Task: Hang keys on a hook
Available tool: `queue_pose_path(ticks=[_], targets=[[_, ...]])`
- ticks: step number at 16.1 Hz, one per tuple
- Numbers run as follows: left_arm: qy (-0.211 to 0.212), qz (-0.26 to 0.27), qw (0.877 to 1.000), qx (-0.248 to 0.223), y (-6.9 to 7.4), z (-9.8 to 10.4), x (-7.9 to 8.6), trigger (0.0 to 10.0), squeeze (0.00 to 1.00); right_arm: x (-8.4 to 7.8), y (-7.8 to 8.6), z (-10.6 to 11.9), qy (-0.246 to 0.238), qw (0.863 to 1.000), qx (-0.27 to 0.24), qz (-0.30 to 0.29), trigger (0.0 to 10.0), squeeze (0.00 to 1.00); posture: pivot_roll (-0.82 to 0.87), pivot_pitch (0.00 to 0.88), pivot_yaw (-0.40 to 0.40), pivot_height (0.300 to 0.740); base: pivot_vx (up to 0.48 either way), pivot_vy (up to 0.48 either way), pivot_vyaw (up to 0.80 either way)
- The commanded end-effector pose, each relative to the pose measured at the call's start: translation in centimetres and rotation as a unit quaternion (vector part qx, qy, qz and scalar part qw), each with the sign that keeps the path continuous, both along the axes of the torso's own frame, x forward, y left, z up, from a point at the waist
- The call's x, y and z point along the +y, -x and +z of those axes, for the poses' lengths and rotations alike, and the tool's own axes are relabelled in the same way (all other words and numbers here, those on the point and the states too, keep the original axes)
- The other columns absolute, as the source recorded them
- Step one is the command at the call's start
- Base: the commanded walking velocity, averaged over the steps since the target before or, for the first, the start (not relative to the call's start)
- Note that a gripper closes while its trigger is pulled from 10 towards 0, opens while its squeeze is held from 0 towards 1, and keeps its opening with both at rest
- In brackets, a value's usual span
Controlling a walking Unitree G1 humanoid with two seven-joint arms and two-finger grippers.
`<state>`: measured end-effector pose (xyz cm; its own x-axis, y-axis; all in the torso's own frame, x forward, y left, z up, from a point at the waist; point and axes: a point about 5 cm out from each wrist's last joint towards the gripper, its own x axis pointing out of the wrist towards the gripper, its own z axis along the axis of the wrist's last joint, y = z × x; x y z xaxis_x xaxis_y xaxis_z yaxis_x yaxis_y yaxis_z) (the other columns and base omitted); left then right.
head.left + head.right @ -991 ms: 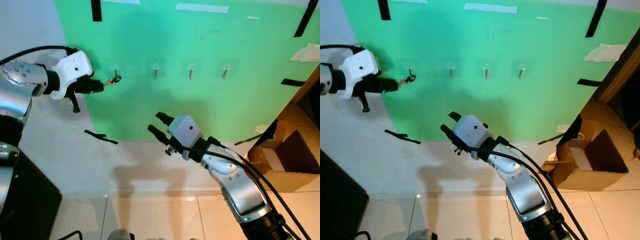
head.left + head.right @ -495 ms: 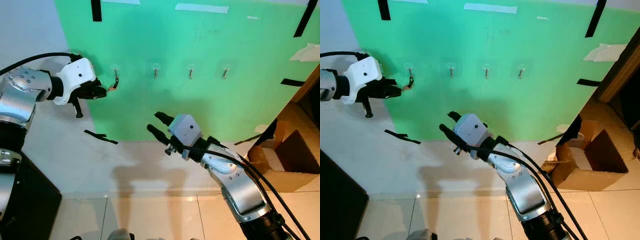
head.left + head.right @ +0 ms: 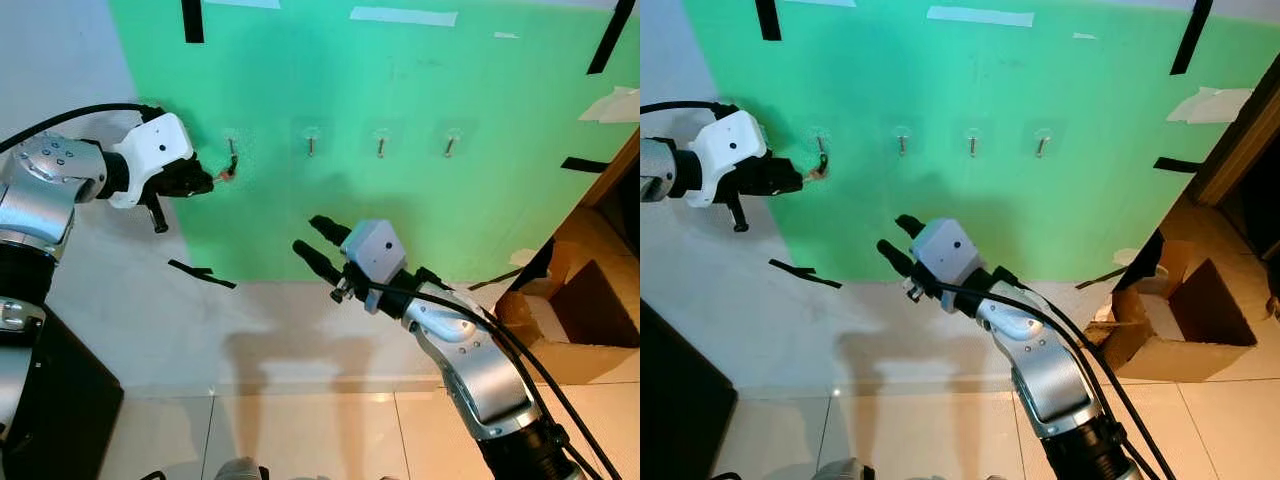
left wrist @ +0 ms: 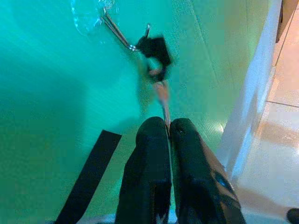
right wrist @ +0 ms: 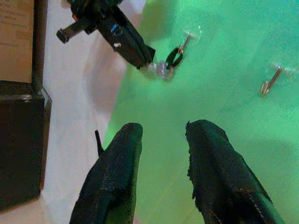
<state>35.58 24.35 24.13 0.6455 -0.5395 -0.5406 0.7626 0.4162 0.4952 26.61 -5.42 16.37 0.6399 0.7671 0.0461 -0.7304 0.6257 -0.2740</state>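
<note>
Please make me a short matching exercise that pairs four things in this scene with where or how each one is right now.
Things:
1. left gripper
2. right gripper
3. keys
4. cardboard box

States:
A. open, holding nothing, in front of the green wall below the hooks
B. on the floor at the right, flaps open
C. shut on the keys
D. hooked on the leftmost hook of the row

Pairs: 1-C, 2-A, 3-D, 4-B

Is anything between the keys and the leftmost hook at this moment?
Nothing visible. The left gripper is shut on the keys, and their ring already sits on the leftmost hook. The right gripper hovers open, well clear.
</note>
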Motion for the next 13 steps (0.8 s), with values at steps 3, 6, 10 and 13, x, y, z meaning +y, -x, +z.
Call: queue_pose_path(ticks=[3,6,10,13], targets=[[0.007,0.003,1.000,-0.007,0.0,0.3,-0.1,10.0,1.00,-0.2,-0.1,0.7,-0.004,1.000,-0.007,-0.002,10.0,0.00,0.05,0.000,-0.018,0.740,0.000,0.000,0.00],[0.012,0.016,1.000,-0.015,0.0,0.3,0.2,10.0,1.00,-0.2,-0.1,0.7,-0.002,1.000,-0.006,-0.003,10.0,0.00,0.05,0.000,-0.020,0.740,0.000,0.000,0.00],[0.130,0.060,0.989,-0.034,1.5,0.4,0.8,10.0,1.00,-1.7,-0.1,0.1,-0.018,0.998,0.021,-0.048,10.0,0.00,0.04,0.000,-0.024,0.740,0.000,0.000,0.00],[0.220,0.126,0.965,-0.072,3.9,-1.6,-0.1,10.0,1.00,-4.9,-0.7,-1.0,-0.080,0.978,0.072,-0.179,10.0,0.00,0.05,0.000,-0.062,0.740,0.000,0.000,0.00]])
